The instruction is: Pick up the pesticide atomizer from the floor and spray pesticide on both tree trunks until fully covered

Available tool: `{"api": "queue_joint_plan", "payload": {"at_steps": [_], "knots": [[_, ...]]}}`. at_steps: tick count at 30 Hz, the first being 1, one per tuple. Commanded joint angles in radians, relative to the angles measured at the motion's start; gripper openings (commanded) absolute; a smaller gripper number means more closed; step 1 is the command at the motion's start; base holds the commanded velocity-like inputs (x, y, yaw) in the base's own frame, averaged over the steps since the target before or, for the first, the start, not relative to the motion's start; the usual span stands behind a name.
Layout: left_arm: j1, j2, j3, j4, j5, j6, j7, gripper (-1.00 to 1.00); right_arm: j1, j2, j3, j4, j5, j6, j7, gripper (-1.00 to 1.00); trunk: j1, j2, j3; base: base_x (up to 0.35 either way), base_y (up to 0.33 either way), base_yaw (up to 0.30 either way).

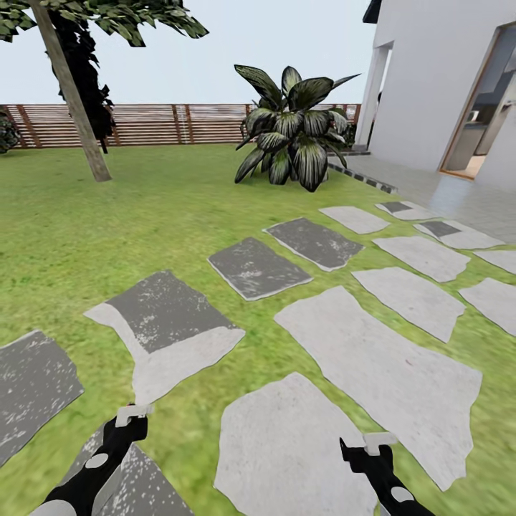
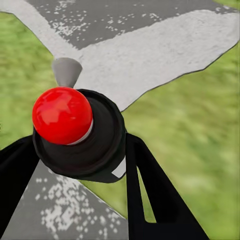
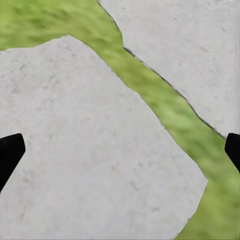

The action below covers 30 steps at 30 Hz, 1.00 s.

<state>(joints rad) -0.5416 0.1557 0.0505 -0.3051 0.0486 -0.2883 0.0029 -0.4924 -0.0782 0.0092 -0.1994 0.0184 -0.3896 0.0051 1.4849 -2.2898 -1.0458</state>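
The head camera looks forward and down across a lawn of stepping stones, the fence at twelve o'clock and the house at two o'clock. Each wrist camera looks down, close above the stones, along its end effector. Each shares different stones with the head view.

One atomizer, one leaning stem, one broad-leaved plant.

Grey stepping stones lay scattered across a green lawn. A brown slatted fence ran along the back under a pale sky. A broad-leaved plant stood near a white house with an open doorway.
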Motion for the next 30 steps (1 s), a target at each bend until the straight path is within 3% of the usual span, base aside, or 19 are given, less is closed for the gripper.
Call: {"api": "queue_joint_plan", "payload": {"at_steps": [1, 15, 30], "knots": [[0.004, -0.001, 0.0, 0.0, 0.0, -0.001, 0.0, -1.0, 0.0, 0.0, 0.0, 0.0, 0.0, 0.0, 0.0, 1.0, 0.0, 0.0, 0.002, 0.0, 0.0, 0.0], [0.023, -0.008, 0.0, -0.006, -0.001, 0.001, 0.004, -1.0, 0.0, 0.0, 0.0, 0.0, 0.0, 0.0, 0.0, 1.0, 0.0, 0.0, 0.023, 0.017, 0.0, 0.0], [0.023, -0.01, 0.002, -0.002, 0.0, 0.001, 0.008, -1.0, 0.0, 0.005, 0.001, 0.0, 0.0, 0.0, -0.003, 1.0, 0.0, 0.0, 0.032, 0.317, 0.0, 0.043]]}}
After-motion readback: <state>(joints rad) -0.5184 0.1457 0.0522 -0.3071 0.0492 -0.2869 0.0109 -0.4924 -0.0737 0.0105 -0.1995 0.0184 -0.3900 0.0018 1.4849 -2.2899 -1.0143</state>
